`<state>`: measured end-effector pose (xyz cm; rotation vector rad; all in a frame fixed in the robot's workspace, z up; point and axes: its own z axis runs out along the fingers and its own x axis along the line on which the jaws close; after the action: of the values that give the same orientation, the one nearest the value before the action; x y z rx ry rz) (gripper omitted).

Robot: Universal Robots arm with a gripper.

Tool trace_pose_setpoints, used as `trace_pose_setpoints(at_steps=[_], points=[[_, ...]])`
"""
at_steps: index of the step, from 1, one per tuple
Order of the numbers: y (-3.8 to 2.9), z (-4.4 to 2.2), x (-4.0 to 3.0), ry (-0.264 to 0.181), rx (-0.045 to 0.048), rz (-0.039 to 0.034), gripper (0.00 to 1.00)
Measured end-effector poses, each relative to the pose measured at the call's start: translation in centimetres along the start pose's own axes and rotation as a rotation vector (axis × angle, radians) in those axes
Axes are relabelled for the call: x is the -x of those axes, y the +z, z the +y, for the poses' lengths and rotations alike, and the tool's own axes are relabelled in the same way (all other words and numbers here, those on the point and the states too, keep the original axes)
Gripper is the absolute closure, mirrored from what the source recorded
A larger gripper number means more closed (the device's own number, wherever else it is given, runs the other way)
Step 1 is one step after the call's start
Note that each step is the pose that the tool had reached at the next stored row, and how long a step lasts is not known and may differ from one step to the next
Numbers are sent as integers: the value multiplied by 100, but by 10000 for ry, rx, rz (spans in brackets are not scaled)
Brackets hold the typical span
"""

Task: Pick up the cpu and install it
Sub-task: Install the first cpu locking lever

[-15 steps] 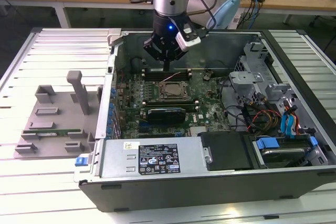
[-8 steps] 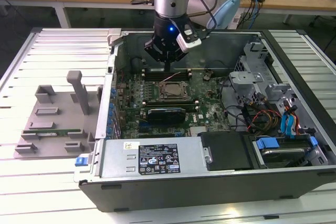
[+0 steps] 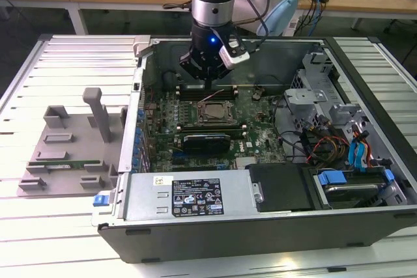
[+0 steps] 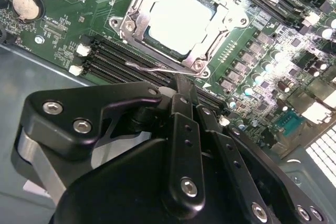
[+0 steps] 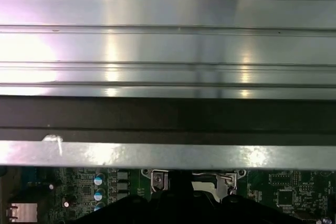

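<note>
The cpu [image 4: 178,14] is a shiny silver square lying flat inside the metal socket frame [image 4: 128,24] on the green motherboard [image 4: 63,30]. In the exterior view the socket [image 3: 214,112] sits mid-board inside the open computer case [image 3: 260,226]. My gripper [image 3: 207,77] hangs above the board just behind the socket, over the memory slots [image 3: 195,92], apart from the cpu. In the second wrist view the gripper [image 4: 179,83] is black in the foreground, its tip near the socket's wire lever [image 4: 152,69]. Nothing shows in its grasp.
A long black card [image 3: 205,140] lies in front of the socket. The power supply [image 3: 195,196] and the drive cage with cables [image 3: 339,141] stand along the case's near and right sides. A grey fixture [image 3: 65,141] holding a green memory stick [image 3: 62,164] rests on the slatted table [image 3: 39,226].
</note>
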<state>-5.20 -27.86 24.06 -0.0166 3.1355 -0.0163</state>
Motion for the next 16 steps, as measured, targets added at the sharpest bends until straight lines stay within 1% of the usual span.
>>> trace_pose_setpoints(at_steps=[3,4,5,6,8,16], points=[[63,1,0,0,9,0,89],[71,1,0,-2,90,1,89],[79,1,-1,2,279,-2,89],[91,-4,-1,3,366,-3,89],[100,-17,-1,2,374,-4,89],[156,-18,15,0,373,-3,89]])
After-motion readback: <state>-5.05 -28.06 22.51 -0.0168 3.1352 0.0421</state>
